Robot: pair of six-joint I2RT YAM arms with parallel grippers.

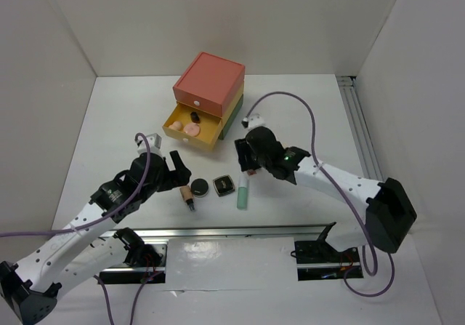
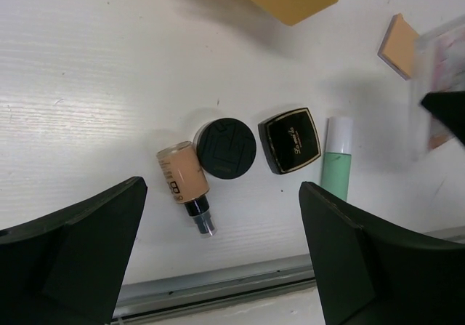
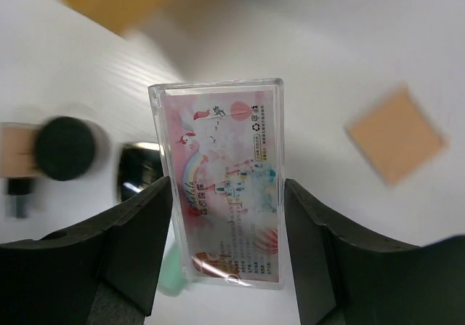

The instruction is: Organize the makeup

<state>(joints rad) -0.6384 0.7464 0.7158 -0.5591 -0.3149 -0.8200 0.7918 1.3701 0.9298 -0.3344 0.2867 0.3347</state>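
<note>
My right gripper (image 3: 228,188) is shut on a clear pink sachet-like case (image 3: 221,158), its fingers pressed on both long sides, held above the table. It hangs near the drawer box's front (image 1: 248,158). Below it lies a flat beige sponge pad (image 3: 396,134). My left gripper (image 2: 221,201) stands wide open and empty above a row of makeup: a tan foundation bottle (image 2: 182,176), a round black compact (image 2: 227,147), a square black compact (image 2: 290,140) and a mint-green tube (image 2: 336,161).
The red, yellow and green drawer box (image 1: 209,81) stands at the back. Its yellow drawer (image 1: 174,130) is pulled out, with pink puffs and a small dark item inside. A metal rail (image 1: 218,232) runs along the near edge.
</note>
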